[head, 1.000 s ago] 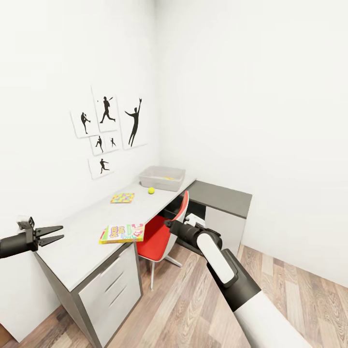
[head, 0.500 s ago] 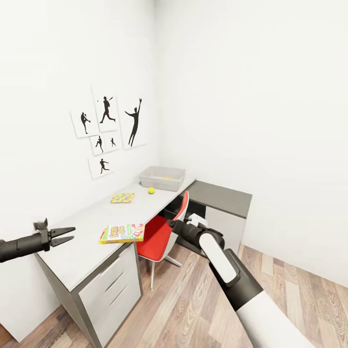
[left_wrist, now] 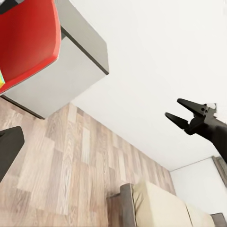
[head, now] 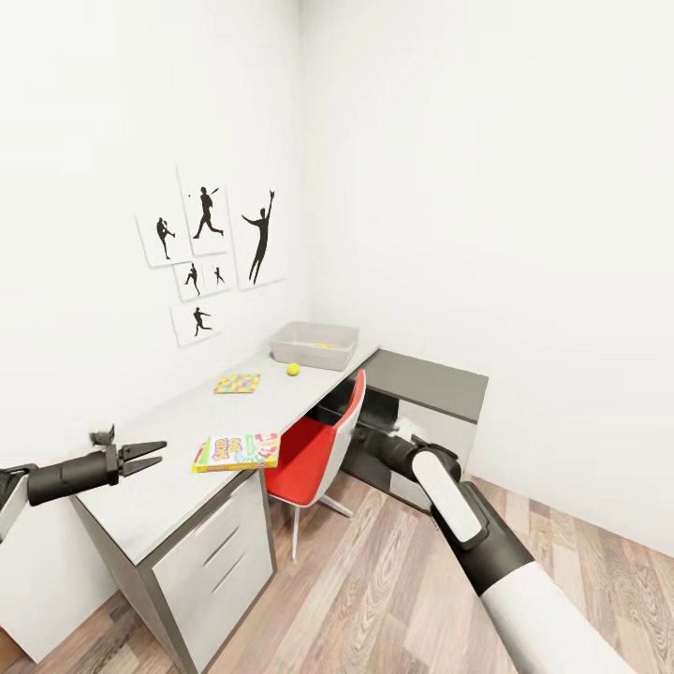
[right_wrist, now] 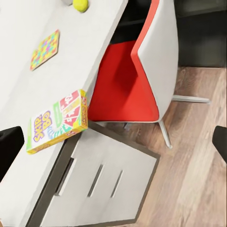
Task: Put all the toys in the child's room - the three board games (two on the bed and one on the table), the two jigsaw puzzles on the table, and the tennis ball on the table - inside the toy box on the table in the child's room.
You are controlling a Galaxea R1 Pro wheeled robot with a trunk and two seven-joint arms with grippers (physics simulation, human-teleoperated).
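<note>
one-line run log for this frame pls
left end effector: open, empty | Skip-Bo box: on table | tennis ball: beside toy box

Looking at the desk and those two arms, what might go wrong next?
The Skip-Bo box lies at the table's front edge, with a corner that seems to overhang; a clumsy nudge from the left gripper could push it to the floor. The red chair is tucked against the desk, near the right arm, which could bump it. The tennis ball sits loose beside the toy box and may roll if touched.
</note>
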